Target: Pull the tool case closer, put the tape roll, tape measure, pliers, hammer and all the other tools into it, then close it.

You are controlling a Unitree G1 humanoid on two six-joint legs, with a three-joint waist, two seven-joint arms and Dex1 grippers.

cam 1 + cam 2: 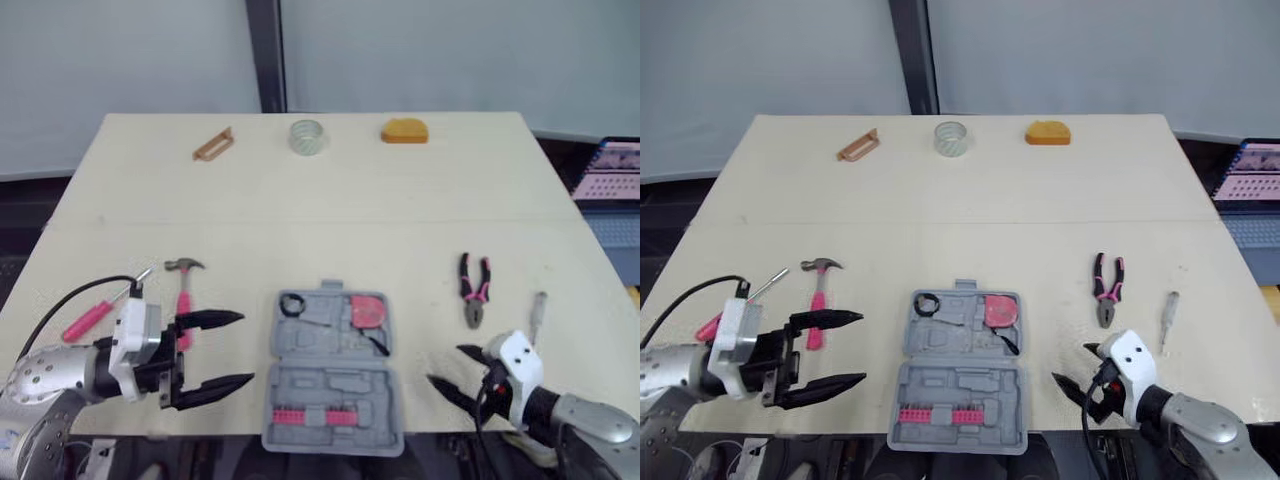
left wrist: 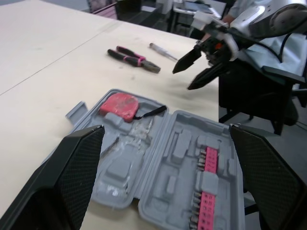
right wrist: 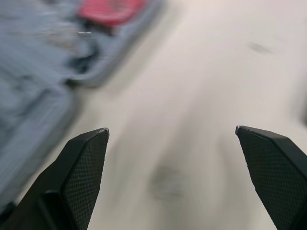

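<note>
near edge of table (image 1: 330, 220), centre: case (image 1: 335, 370), grey, lying open and flat between the two grippers. it seems close enough for either arm to load it.
- in case, far half: red tape measure (image 1: 367, 311) in its recess; small black ring at the far left corner, kind unclear.
- in case, near half: row of pink bits (image 1: 300, 415).
- left gripper (image 1: 245, 349): fingers spread, empty, just left of case and pointing at it.
- right gripper (image 1: 445, 365): fingers spread, empty, just right of case.
- left of case: hammer (image 1: 183, 290), pink screwdriver (image 1: 100, 312). probably the left arm's share.
- right of case: pliers (image 1: 474, 290), slim driver (image 1: 537, 315). probably the right arm's share.
- far edge, well apart from case: brown tool (image 1: 213, 144), glass cup (image 1: 308, 136), orange piece (image 1: 404, 131). the longest reach.
- status: packing barely begun; lid not yet due.
</note>
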